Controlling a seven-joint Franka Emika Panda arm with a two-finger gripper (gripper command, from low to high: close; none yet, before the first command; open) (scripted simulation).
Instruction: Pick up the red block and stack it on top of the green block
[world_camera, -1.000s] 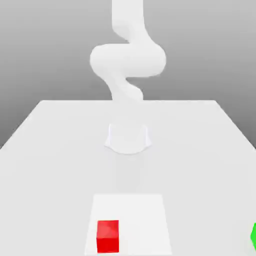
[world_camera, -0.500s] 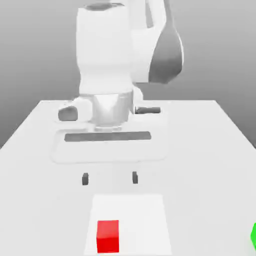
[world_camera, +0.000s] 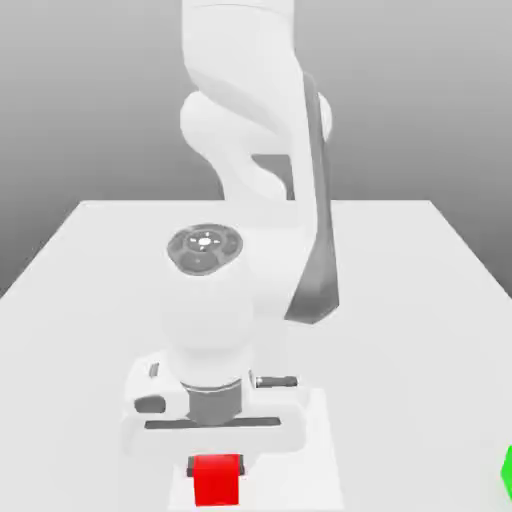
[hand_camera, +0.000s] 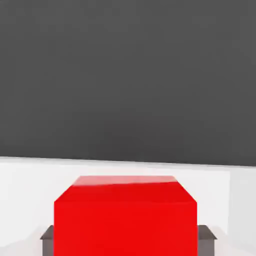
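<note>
bench (world_camera: 440, 260): carries both blocks.
end effector (world_camera: 215, 462): low over the red block (world_camera: 215, 480), fingers (hand_camera: 47, 238) pinching its two sides.
green block (world_camera: 507, 470): well apart, toward the exterior view's right; the carry goes that way.

A white surface (world_camera: 420, 290) is carrying two cubes — the red block (world_camera: 216, 482) sitting near its front edge, the green block (world_camera: 507, 472) lying well apart, at the exterior view's right.
</note>
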